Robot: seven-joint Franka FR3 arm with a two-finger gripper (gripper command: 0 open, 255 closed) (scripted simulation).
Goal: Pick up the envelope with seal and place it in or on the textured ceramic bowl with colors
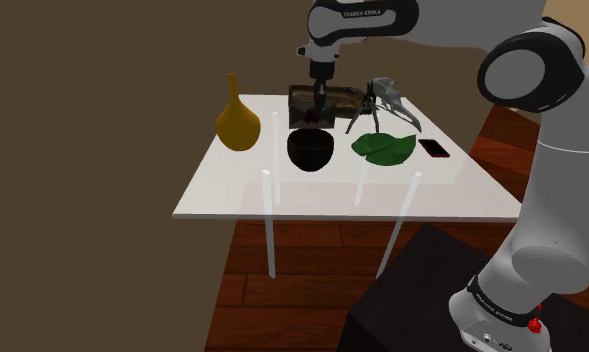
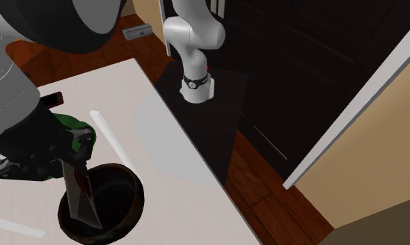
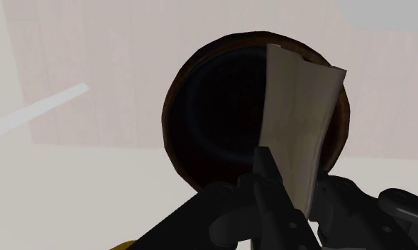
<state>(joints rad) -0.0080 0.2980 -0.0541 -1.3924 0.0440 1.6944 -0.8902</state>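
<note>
One dark, round bowl (image 1: 311, 150) with a brown rim sits near the middle of the white worktop (image 1: 282, 195). We note the black two-finger claw (image 1: 320, 100) directly above it, pointing down.

Wrist view: claw (image 3: 294, 181) is clamped on a flat tan envelope (image 3: 299, 106), one finger pressed on each face. The envelope stands on edge between the fingers and reaches out over the bowl's (image 3: 175, 106) dark hollow, off-centre, crossing part of the rim.

Second exterior view: envelope (image 2: 81, 198) hangs from the claw as a narrow brown strip with a reddish streak, its lower end over the bowl's (image 2: 130, 209) opening. We cannot tell whether it touches the bowl.

Several other items lie on the worktop in the shoulder view:
- a mustard-yellow, narrow-necked vase (image 1: 237, 122), at the bowl's left
- a green leaf-shaped piece (image 1: 384, 148), just right of the bowl
- a small black-and-red phone (image 1: 434, 148), right of the leaf
- a grey animal skull on a black stand, behind the leaf
</note>
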